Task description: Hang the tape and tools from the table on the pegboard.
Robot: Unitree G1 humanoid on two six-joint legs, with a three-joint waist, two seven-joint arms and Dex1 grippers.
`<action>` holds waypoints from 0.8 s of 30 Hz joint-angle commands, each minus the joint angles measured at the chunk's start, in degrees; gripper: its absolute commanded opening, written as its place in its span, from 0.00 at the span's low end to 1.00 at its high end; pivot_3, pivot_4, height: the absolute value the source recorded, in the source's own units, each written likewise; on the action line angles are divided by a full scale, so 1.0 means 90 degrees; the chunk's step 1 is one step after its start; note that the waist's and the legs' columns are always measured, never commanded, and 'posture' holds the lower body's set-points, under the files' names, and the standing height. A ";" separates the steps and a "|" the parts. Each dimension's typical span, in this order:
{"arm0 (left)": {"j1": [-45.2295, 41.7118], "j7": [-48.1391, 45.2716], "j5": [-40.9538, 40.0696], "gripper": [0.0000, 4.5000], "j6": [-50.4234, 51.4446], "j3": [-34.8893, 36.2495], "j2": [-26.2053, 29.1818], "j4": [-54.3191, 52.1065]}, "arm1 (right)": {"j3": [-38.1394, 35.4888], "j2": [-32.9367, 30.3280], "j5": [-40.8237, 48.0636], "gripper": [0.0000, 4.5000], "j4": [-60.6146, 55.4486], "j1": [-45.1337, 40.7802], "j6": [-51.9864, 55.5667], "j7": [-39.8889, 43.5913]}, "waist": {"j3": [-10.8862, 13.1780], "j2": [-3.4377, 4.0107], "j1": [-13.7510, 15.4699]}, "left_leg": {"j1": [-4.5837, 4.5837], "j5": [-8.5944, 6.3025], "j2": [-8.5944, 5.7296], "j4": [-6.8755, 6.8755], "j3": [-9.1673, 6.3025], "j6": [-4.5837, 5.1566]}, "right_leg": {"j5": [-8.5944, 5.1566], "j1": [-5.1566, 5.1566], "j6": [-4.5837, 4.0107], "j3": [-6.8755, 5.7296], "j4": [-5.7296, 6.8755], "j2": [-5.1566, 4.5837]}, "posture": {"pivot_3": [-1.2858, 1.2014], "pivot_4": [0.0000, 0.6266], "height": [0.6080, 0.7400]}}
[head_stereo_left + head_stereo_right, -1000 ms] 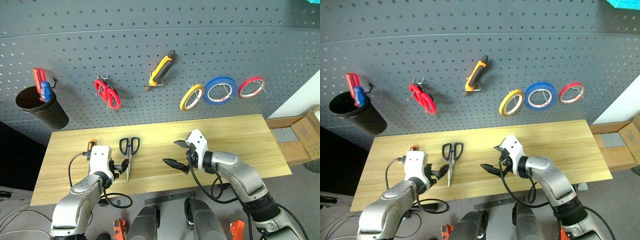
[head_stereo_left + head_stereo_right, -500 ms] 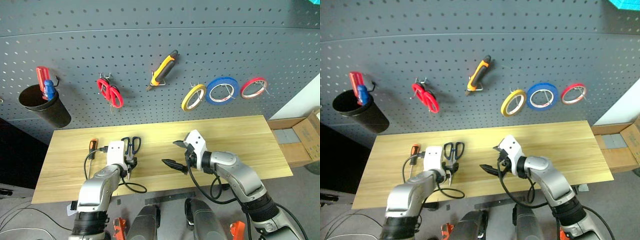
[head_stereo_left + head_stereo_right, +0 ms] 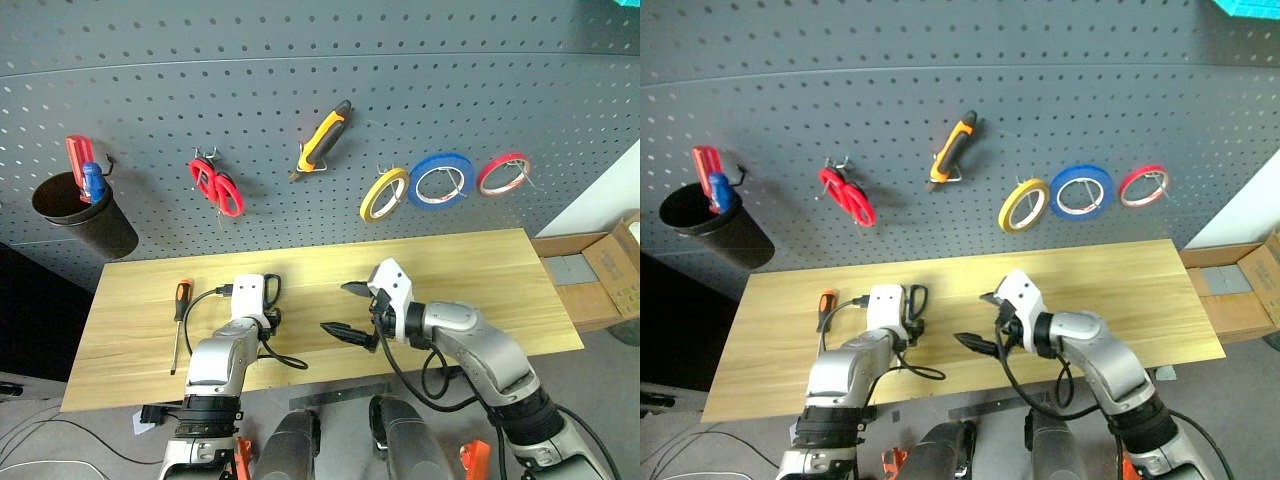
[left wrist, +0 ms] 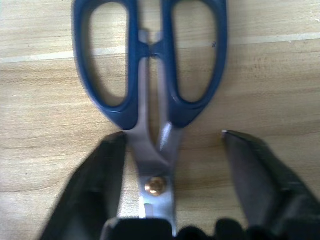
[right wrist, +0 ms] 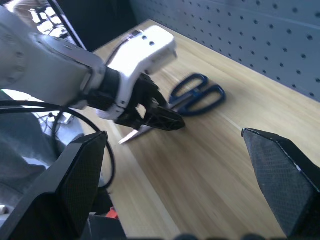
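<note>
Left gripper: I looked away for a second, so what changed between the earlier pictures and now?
The left gripper swung in from beside the dark-blue scissors to straddle their blades near the pivot, fingers open and not yet clamped. The scissors, the screwdriver on the table and the open right gripper stayed put.

Both arms are silver-grey metal shells with black joints, each ending in a chunky white wrist block. Left gripper (image 3: 262, 322) and right gripper (image 3: 346, 309) have pointy black fingers (image 4: 89, 192), sort of textured. Black cables loop off each wrist toward 6 o'clock.
</note>
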 commanded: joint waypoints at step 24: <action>0.3024 -0.2568 -0.0490 0.10 -0.4167 0.0454 0.0923 -0.3420 | -0.0538 -0.0028 0.0721 1.00 0.0429 -0.0722 -0.0361 0.0993 | 0.0001 0.0002 0.0118 | -0.0004 -0.0008 0.0004 -0.0025 -0.0017 0.0007 | 0.0001 0.0023 -0.0001 -0.0025 -0.0077 -0.0006 | 0.53 0.41 1.00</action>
